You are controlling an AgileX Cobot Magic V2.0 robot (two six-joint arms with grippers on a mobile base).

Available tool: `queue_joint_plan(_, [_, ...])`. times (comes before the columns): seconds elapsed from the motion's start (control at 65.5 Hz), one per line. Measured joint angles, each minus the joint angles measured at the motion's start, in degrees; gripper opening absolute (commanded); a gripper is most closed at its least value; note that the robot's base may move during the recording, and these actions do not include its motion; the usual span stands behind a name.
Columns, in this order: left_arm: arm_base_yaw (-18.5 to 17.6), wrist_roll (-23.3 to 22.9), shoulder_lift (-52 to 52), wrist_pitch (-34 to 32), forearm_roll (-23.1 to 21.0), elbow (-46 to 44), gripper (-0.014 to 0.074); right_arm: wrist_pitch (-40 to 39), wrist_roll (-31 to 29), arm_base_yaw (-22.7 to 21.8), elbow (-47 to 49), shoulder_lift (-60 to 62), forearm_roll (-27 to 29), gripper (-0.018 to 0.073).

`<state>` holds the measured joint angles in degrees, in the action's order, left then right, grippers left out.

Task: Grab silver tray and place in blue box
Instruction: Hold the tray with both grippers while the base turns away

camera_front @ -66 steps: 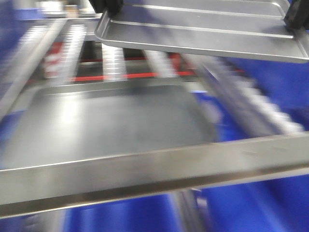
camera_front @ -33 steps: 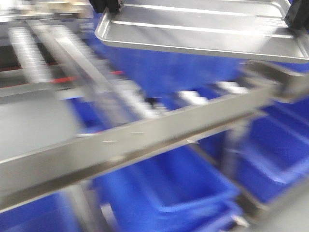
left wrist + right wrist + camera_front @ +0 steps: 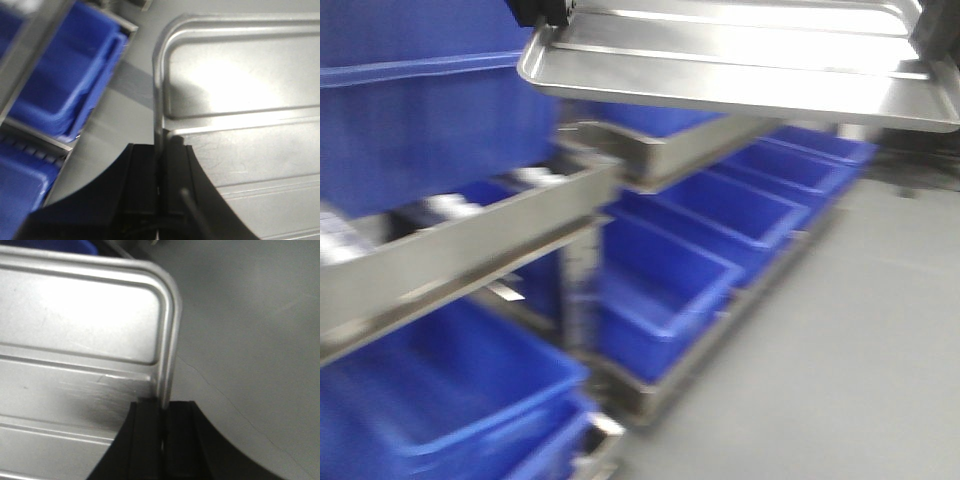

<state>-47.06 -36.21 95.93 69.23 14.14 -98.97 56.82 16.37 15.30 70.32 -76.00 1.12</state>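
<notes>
Mid-carry: the shiny shallow silver metal tray [image 3: 740, 62] hangs between left pincer [image 3: 161, 150] and right pincer [image 3: 162, 407], both clenched on its rim; next, probably carry it on past the deep blue plastic boxes [image 3: 655, 335], over the open floor.

Black left claw [image 3: 160, 151], black right claw [image 3: 163, 408], thin cable [image 3: 186, 198]

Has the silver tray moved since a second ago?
Yes. Against the metal rack, the silver tray has swung right: earlier over the rack's top, now past its corner, above blue boxes and floor.
</notes>
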Motion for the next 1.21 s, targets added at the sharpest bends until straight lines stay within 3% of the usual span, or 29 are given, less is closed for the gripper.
queue_joint_plan(1.206, [-0.2, 0.0, 0.1, 0.1, -0.2, 0.0, -0.0106, 1.4, 0.1, 0.0, 0.0, 0.0, -0.1, 0.0057])
